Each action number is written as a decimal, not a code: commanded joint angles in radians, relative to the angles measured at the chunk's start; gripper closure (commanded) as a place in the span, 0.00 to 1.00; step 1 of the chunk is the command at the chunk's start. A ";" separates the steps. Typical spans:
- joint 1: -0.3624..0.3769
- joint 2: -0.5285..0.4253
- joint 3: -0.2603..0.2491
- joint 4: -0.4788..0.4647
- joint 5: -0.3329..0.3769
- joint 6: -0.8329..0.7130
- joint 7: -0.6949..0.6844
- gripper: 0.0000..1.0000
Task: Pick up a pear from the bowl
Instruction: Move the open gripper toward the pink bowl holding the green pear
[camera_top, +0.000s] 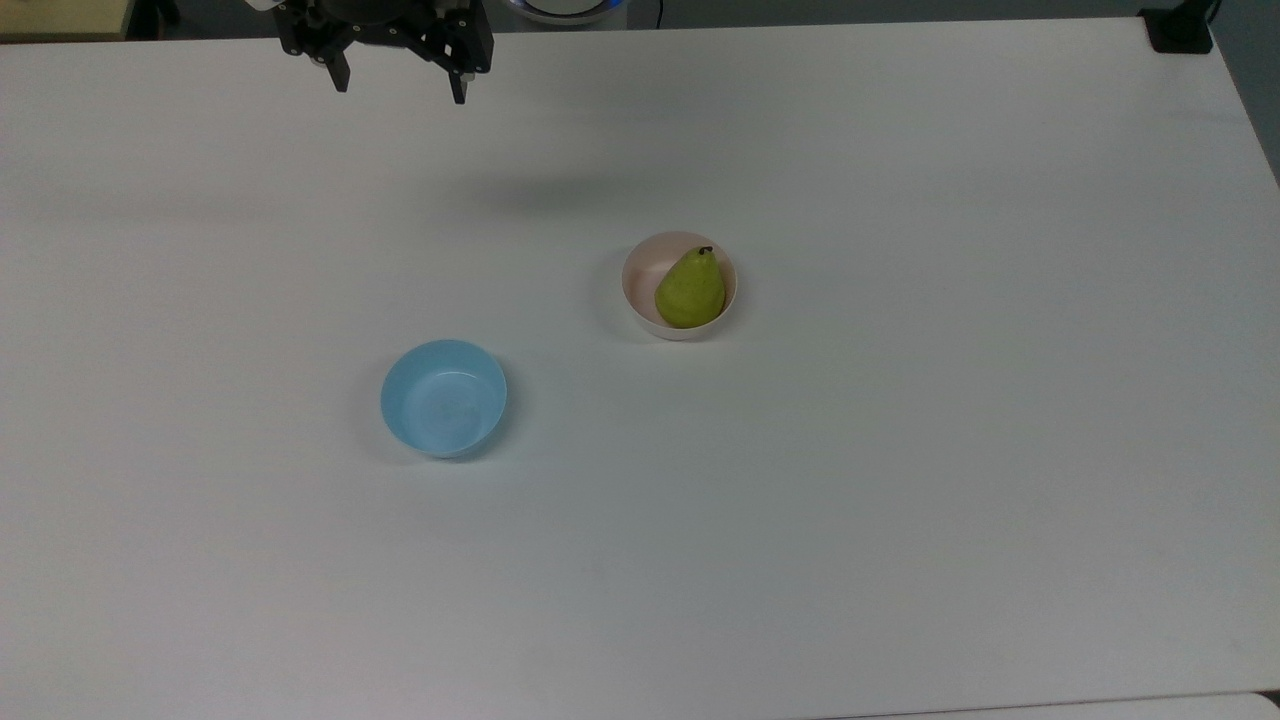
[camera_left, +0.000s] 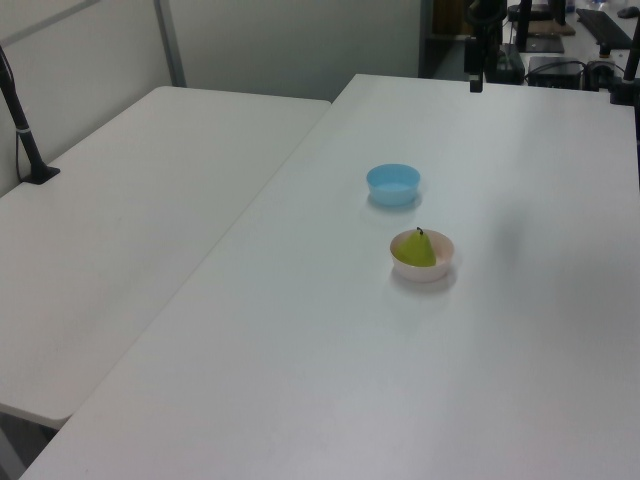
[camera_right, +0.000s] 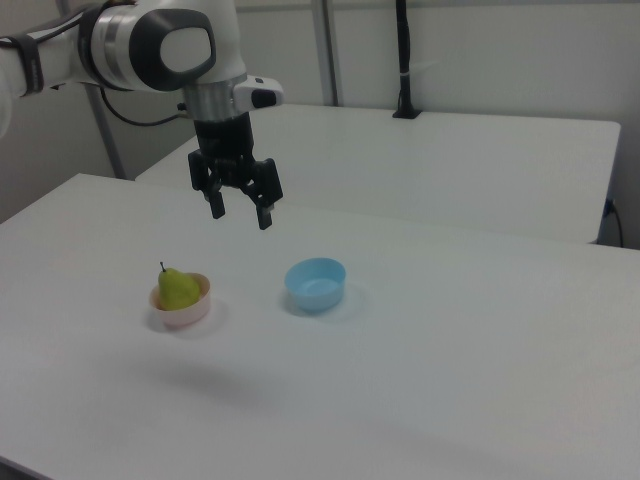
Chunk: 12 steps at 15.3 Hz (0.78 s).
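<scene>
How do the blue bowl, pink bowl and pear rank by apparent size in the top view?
1. Blue bowl, slightly largest, though it may simply sit nearer the camera.
2. Pink bowl, close behind.
3. Pear, clearly smallest, sitting inside the pink bowl.

2 white tables, pale wall

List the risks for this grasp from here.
The pear leans against one side of the pink bowl, so the open pincer may strike the rim. The light-looking bowl could lift or slide with it. The smooth, tapered pear might slip out.
</scene>
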<state>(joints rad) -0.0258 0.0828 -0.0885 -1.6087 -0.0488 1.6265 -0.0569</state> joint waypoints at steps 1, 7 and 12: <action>0.003 -0.022 -0.008 -0.022 -0.005 -0.001 -0.015 0.00; 0.044 -0.018 -0.039 -0.022 -0.003 -0.007 -0.054 0.00; 0.137 0.017 -0.060 -0.020 0.000 0.007 -0.052 0.00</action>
<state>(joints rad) 0.0222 0.0897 -0.1073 -1.6139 -0.0486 1.6265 -0.0924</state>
